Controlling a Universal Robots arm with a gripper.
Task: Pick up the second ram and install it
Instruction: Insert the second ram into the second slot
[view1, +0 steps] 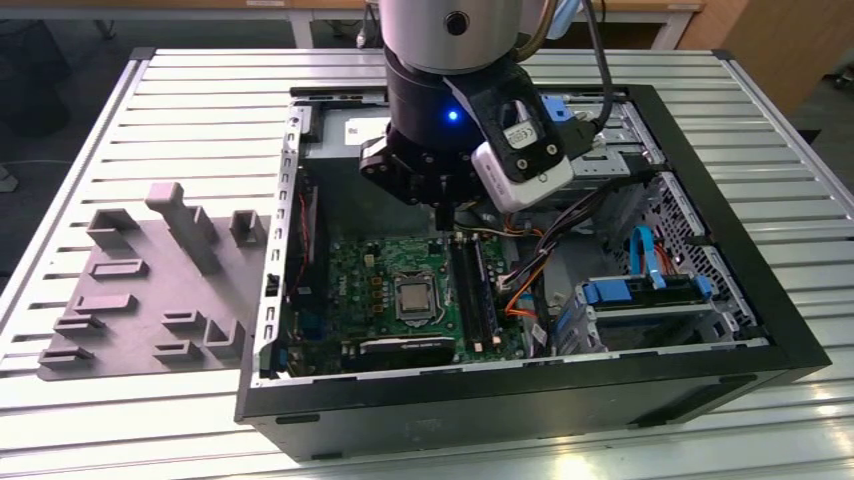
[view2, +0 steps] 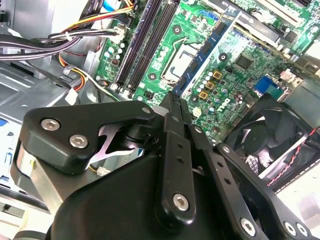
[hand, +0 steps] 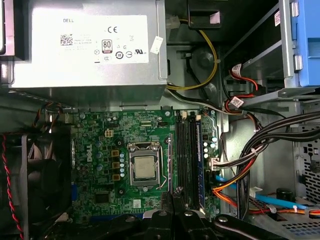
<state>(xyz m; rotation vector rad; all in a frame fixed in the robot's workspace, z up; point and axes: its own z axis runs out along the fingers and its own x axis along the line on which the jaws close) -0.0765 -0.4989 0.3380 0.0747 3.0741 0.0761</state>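
The long, thin, dark grey-black memory stick is held on edge above the green motherboard by the gripper, whose jaws are together. Likely light, stiff and brittle; best held by its flat faces.

Green motherboard, black case, light grey tray.

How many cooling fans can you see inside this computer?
1. A black fan sits at the edge of the green circuit board, seen in both wrist views. More may be hidden under the arm.
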